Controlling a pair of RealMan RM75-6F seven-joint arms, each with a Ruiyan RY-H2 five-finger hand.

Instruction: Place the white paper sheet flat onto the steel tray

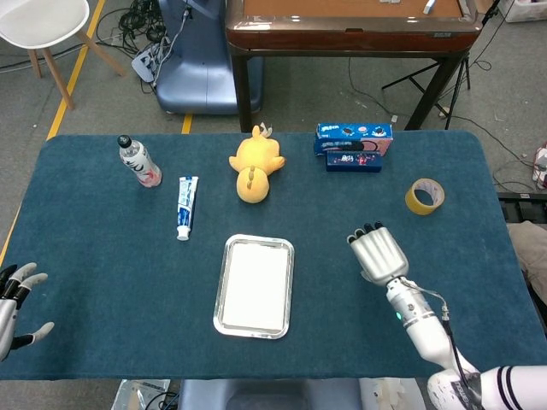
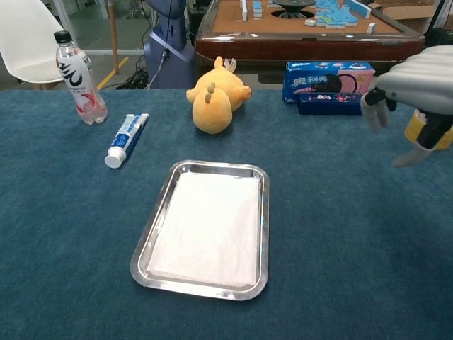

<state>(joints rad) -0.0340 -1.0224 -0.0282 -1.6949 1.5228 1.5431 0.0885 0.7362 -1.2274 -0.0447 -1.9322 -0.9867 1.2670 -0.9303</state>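
Observation:
The white paper sheet lies flat inside the steel tray near the table's front middle. My right hand hangs above the cloth well to the right of the tray, fingers spread and holding nothing. My left hand shows only in the head view, at the far left front edge, open and empty, far from the tray.
Behind the tray lie a yellow plush toy, a toothpaste tube, a water bottle and blue snack boxes. A yellow tape roll sits at the right.

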